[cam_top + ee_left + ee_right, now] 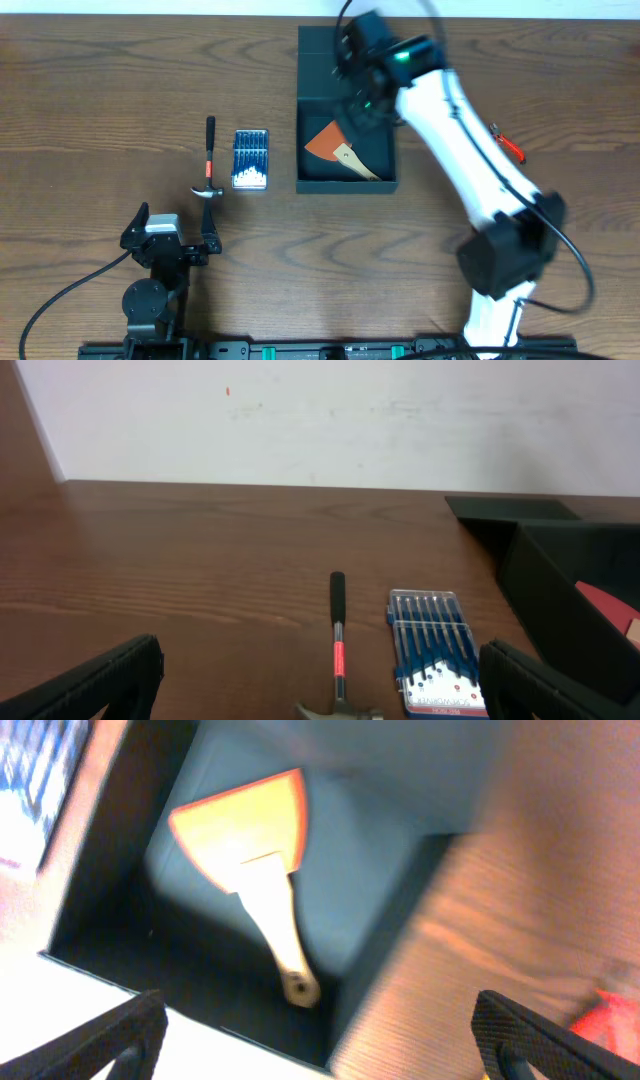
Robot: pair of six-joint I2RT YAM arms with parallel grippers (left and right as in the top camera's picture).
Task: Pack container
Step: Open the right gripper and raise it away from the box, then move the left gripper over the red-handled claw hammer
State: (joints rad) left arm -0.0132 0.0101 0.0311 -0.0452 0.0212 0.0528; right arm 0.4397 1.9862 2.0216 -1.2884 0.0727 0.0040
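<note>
The container [346,186] is a dark box on the table's far middle, its flap lid [318,60] folded back. An orange scraper with a pale wooden handle [338,152] lies flat inside it. My right gripper [362,108] hovers over the box and stands open with nothing between its fingers. In the right wrist view the scraper [255,840] lies on the box floor [350,890] below the gripper [320,1040]. My left gripper [172,232] rests open near the front left, empty [320,685], and faces the hammer.
A hammer with a black and red handle [209,160] [338,650] and a small blue case of silver bits [250,160] [430,650] lie left of the box. A red-handled tool [508,145] [610,1015] lies to its right.
</note>
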